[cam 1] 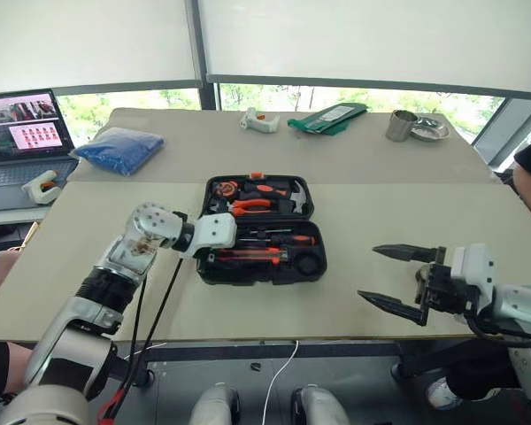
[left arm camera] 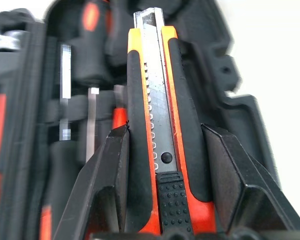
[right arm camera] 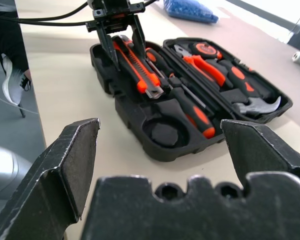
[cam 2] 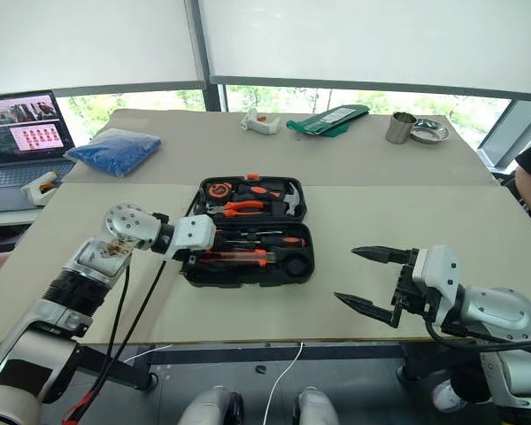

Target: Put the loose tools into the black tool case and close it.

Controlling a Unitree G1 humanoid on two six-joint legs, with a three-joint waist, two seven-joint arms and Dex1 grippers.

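My left gripper (left arm camera: 162, 165) is gripping the knife (left arm camera: 157, 110) by its black-and-orange body, one finger (left arm camera: 107, 175) on each side, its metal blade strip facing the wrist camera. I am holding it just over the near half of the open case (cam 1: 214, 274), at that half's left end; whether it is touching the recess I cannot tell. Screwdrivers (cam 1: 279, 239) are lying in that same half, and a round recess (right arm camera: 164, 134) is sitting at its right end. The far half is holding pliers (cam 1: 250, 206) and a hammer (cam 1: 294, 195). My right gripper (cam 1: 398, 279) is hanging wide apart and empty, well right of the case, above the table (cam 1: 380, 212).
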